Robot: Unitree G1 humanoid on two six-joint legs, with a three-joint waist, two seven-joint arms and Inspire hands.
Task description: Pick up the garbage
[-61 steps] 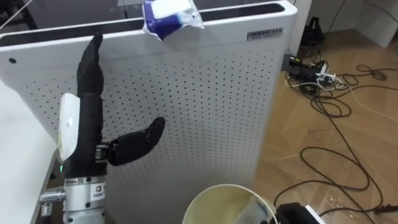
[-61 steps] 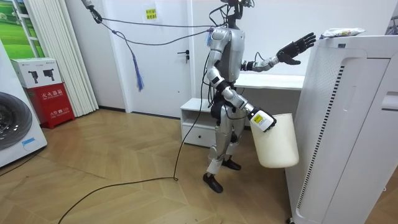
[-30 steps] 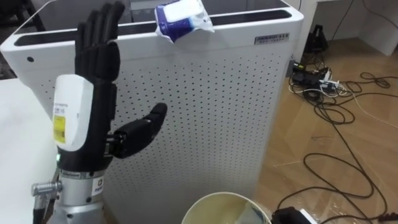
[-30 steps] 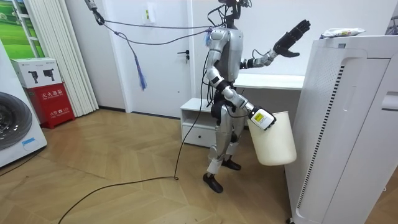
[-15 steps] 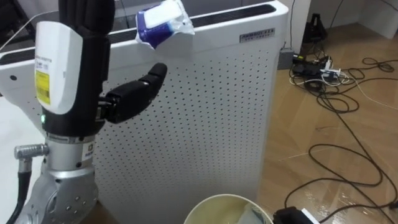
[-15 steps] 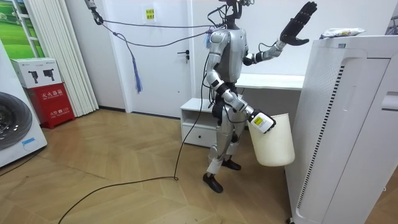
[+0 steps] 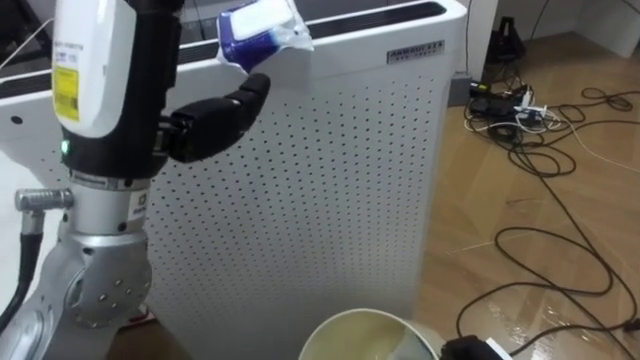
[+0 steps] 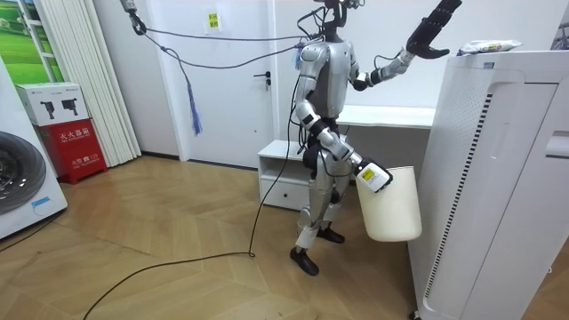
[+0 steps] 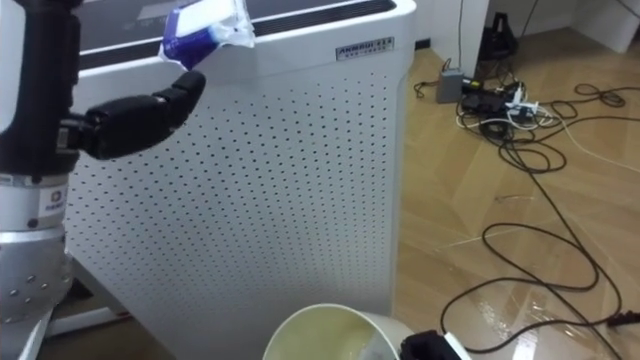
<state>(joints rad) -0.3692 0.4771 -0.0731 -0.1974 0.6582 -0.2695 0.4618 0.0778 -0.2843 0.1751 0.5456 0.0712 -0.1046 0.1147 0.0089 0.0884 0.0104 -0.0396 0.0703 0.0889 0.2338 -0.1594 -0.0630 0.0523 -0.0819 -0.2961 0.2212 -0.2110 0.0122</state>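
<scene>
A blue and white crumpled packet (image 7: pixel 258 28) lies on the top edge of a tall white perforated appliance (image 7: pixel 330 170); the room view has the packet (image 8: pixel 487 45) on that top too. My left hand (image 7: pixel 115 90) is raised upright beside the appliance, open, fingers straight and thumb spread toward the packet without touching it. In the room view the left hand (image 8: pixel 433 27) is above the appliance's top. My right hand (image 8: pixel 373 175) grips the rim of a cream bin (image 8: pixel 391 203), held off the floor at hip height. The bin's rim (image 7: pixel 365 330) shows low in the eye view.
A white desk (image 8: pixel 391 116) and a low white drawer unit (image 8: pixel 284 173) stand behind me. Dark cables and a power strip (image 7: pixel 505 110) lie on the wooden floor to the right of the appliance. A washing machine (image 8: pixel 22 182) is at the room view's left.
My left arm has lifted from about the level of the appliance's top to above it, hand kept open. The bin stays in my right hand. The packet has not moved.
</scene>
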